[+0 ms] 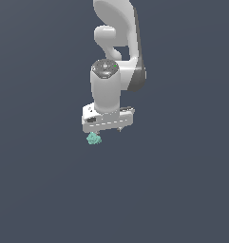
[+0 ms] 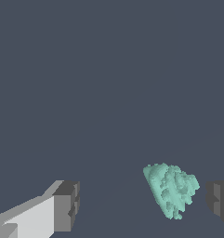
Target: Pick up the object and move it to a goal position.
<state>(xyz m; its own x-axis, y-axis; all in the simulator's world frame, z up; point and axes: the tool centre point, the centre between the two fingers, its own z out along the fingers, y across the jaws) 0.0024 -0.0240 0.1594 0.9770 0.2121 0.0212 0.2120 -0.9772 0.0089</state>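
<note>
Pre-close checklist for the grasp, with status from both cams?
1. Gripper open: ok, wide gap between the fingers.
2. Teal clump between the fingers: not ok, it is still below them.
3. Clump centred in the gap: not ok, it sits nearer one finger.
4. Fingers clear of the clump: ok, a gap shows on both sides.
5. Fingertips low enough around the clump: not ok.
6. Goal position visible: not ok, no marker in either view.

The object [image 2: 171, 189] lies below the fingers [image 2: 67, 206] (untouched).
</note>
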